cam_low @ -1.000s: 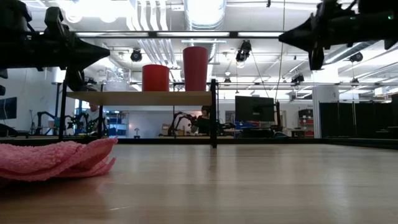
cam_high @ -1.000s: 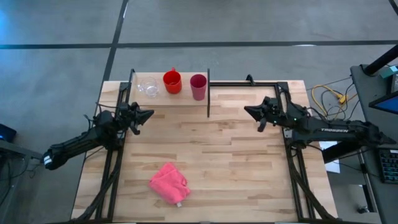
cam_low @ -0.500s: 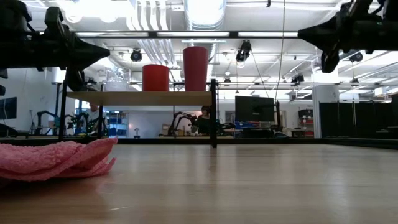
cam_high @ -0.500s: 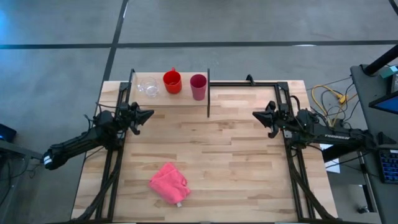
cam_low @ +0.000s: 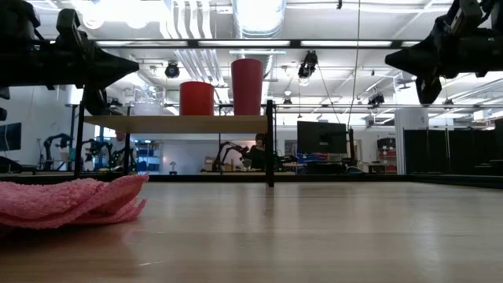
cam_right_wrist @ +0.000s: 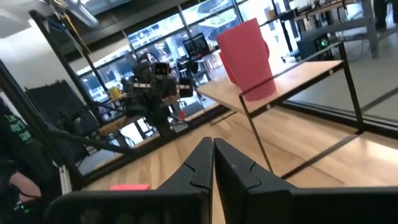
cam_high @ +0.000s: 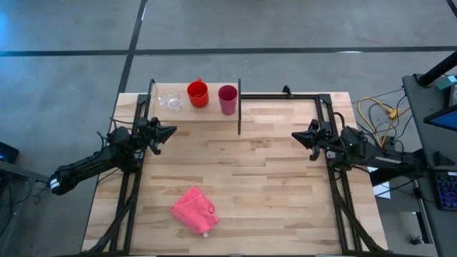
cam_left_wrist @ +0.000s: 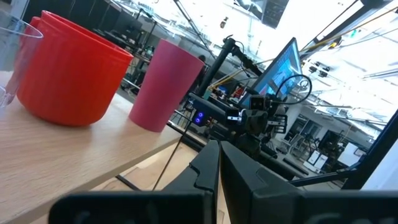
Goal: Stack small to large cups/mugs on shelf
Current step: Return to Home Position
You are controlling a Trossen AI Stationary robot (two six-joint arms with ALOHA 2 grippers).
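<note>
Pink cloth (cam_high: pixel 193 209) lies at seven o'clock on the tabletop (cam_high: pixel 271 200). Left gripper (cam_high: pixel 172 130) hovers at nine, fingers pressed together. Right gripper (cam_high: pixel 294 135) hovers at three, fingers pressed together too. Up at eleven, the shelf (cam_high: pixel 211 113) carries a row: clear cup (cam_high: pixel 170 98), red-orange mug (cam_high: pixel 198 93), then magenta tumbler (cam_high: pixel 228 98) at its three-o'clock end.

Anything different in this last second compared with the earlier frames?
The right gripper, shut and empty, has drawn back toward the table's right edge. The left gripper, the clear cup, red mug and magenta tumbler on the shelf, and the pink cloth have not moved.
</note>
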